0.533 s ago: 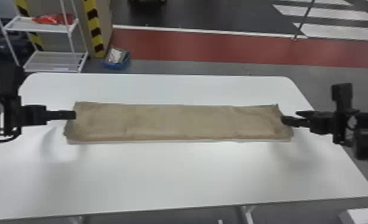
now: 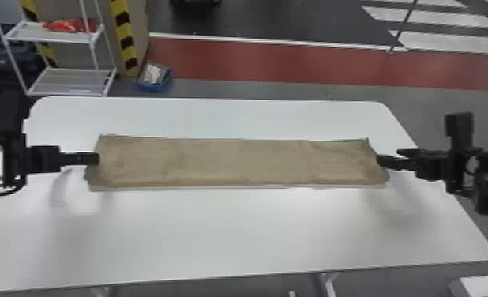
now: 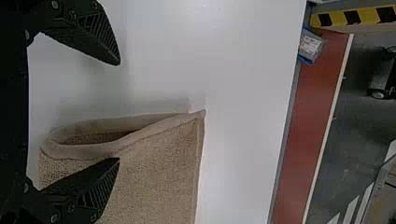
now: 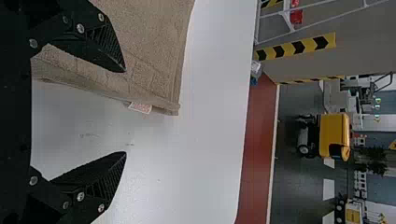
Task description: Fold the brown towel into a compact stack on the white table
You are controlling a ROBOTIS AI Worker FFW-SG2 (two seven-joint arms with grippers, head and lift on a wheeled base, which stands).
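Observation:
The brown towel (image 2: 239,162) lies as a long, folded strip across the white table (image 2: 231,237). At its left end is my left gripper (image 2: 97,158); at its right end is my right gripper (image 2: 389,158). In the left wrist view my left gripper (image 3: 119,111) is open, one finger over the towel (image 3: 161,172) and the other over bare table, with a looped fold edge between them. The right wrist view has my right gripper (image 4: 125,112) open too, one finger above the towel (image 4: 149,46) near a small white tag (image 4: 140,108).
A white rack (image 2: 57,37) with a red item stands behind the table's left corner, beside a striped post (image 2: 124,39). On the floor nearby is a blue bin (image 2: 154,77). A white box (image 2: 486,285) sits off the table's front right corner.

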